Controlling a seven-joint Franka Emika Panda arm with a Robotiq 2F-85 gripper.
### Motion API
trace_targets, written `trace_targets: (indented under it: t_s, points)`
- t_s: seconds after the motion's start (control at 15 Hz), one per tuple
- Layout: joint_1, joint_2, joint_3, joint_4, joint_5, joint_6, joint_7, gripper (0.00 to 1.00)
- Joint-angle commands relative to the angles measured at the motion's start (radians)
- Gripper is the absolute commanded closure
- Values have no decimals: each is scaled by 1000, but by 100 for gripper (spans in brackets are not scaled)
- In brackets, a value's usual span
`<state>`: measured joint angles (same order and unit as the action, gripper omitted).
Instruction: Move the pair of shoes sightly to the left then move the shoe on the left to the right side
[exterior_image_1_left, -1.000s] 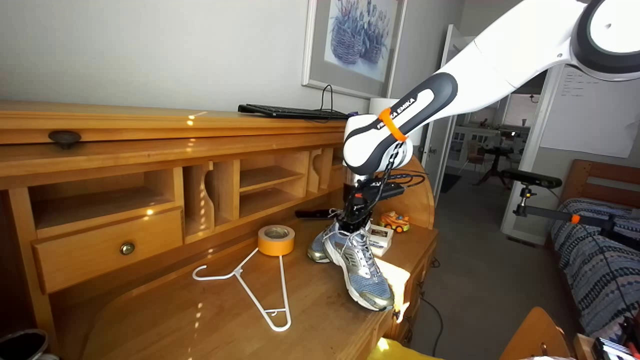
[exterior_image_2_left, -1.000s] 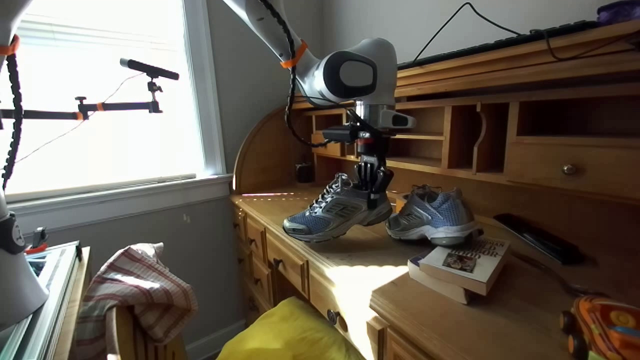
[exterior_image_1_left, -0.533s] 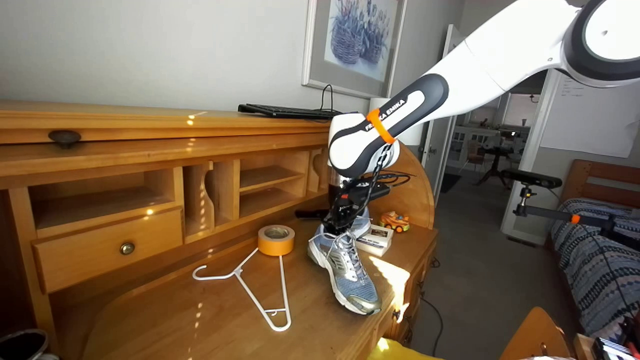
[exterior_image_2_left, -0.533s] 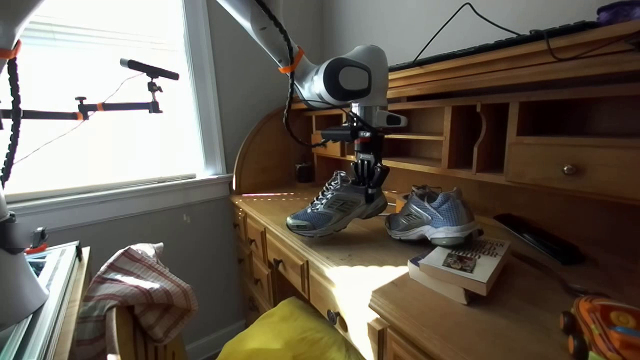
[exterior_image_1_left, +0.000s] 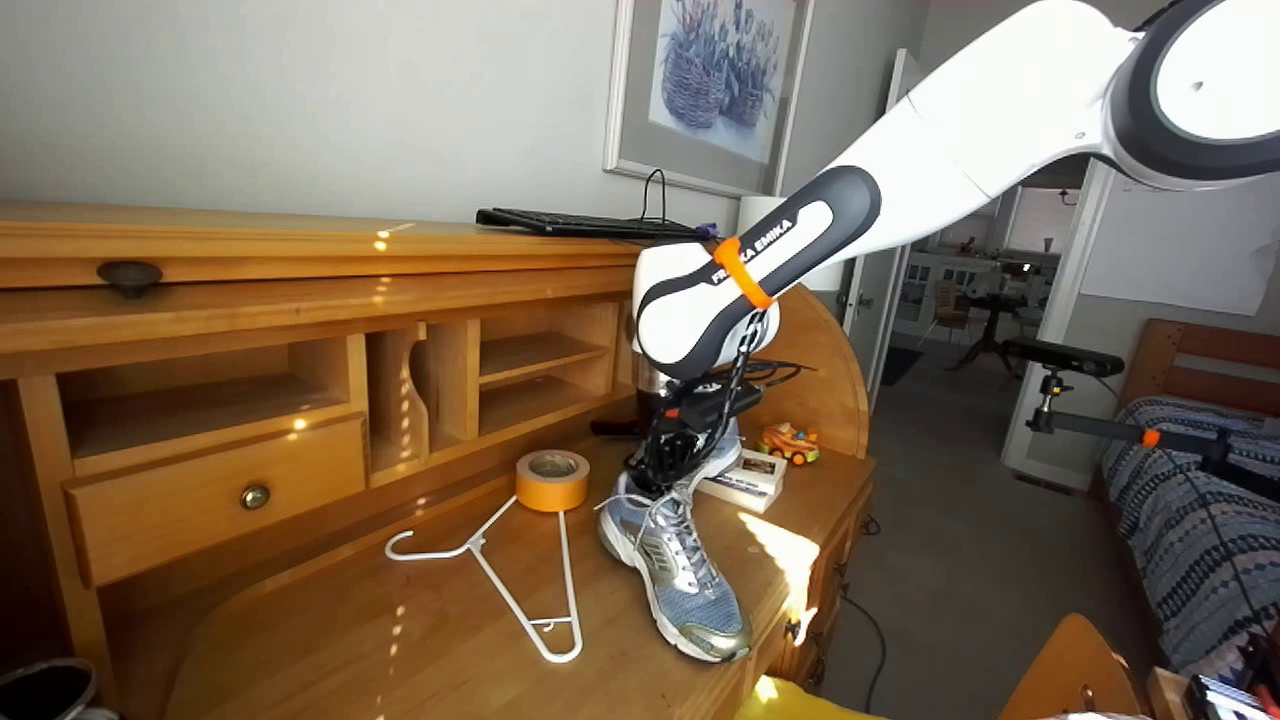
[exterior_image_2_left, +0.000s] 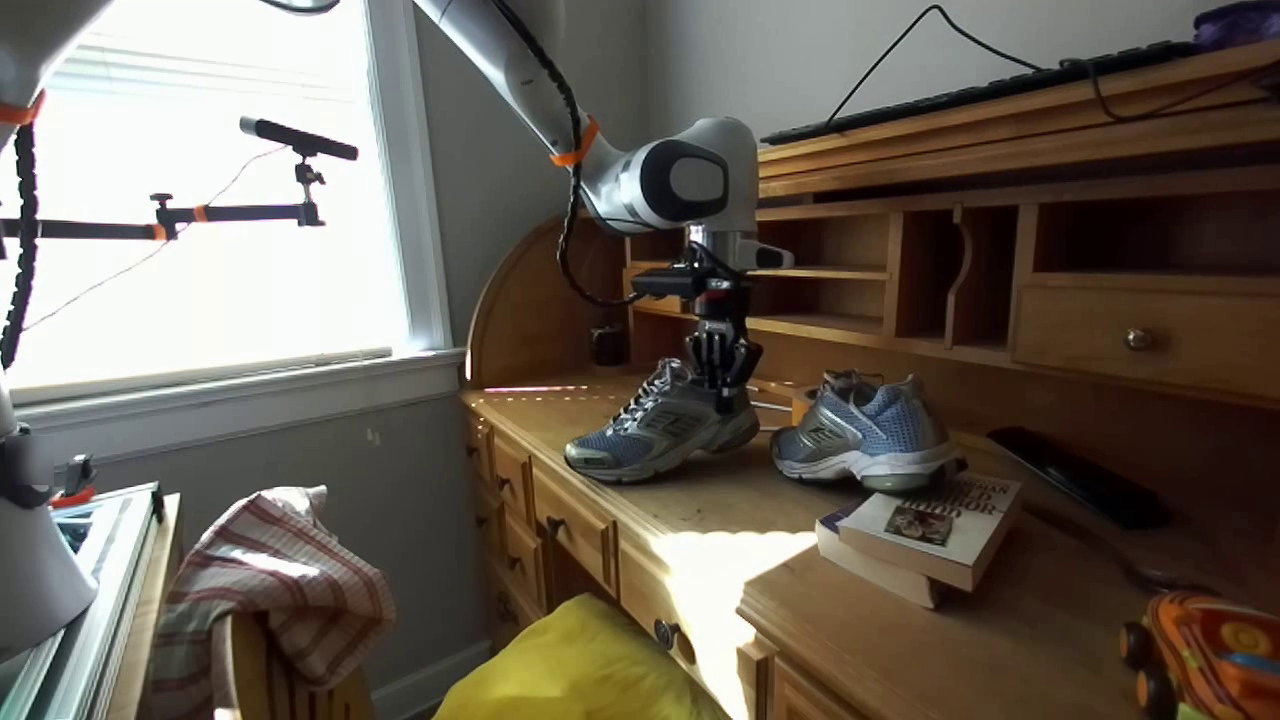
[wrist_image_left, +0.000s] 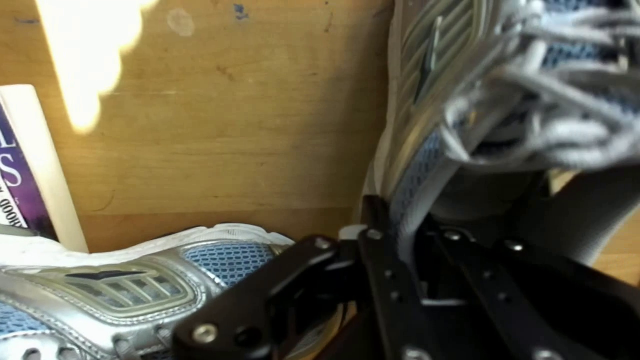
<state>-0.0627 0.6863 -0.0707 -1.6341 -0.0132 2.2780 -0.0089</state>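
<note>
Both grey and light-blue sneakers of the pair show in both exterior views. The shoe on the left (exterior_image_1_left: 695, 590) (exterior_image_2_left: 655, 440) (wrist_image_left: 435, 75) has its toe low at the desk's front; I cannot tell whether its heel touches the wood. My gripper (exterior_image_1_left: 650, 487) (exterior_image_2_left: 728, 398) (wrist_image_left: 409, 220) straddles its collar at the rear, one finger outside and one inside the opening, shut on it. The inner fingertip is hidden within the shoe. Farther along stands the other shoe (exterior_image_1_left: 728, 455) (exterior_image_2_left: 880, 430) (wrist_image_left: 140, 290), apart from the gripper's grip and partly covered by the arm.
Two books (exterior_image_2_left: 930, 530) lie against the other shoe's end. Beyond them are an orange toy car (exterior_image_2_left: 1215, 650) and a long black object (exterior_image_2_left: 1080, 475). A white hanger (exterior_image_1_left: 520, 600) and yellow tape roll (exterior_image_1_left: 552, 485) lie on the desk (exterior_image_1_left: 330, 620), with cubbyholes (exterior_image_1_left: 540, 365) behind.
Gripper and gripped shoe have moved left together in both exterior views, and slightly down. The other shoe has stayed in place.
</note>
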Motion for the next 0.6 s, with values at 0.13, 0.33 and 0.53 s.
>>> trace_targets:
  t_s: [0.13,0.33,0.53]
  points:
    - [2,5,-12,22,-27,26,16,35]
    - [-4,-44,-21,-12,-1,59,66,13]
    - [2,-102,-62,-44,7,-6,194,0]
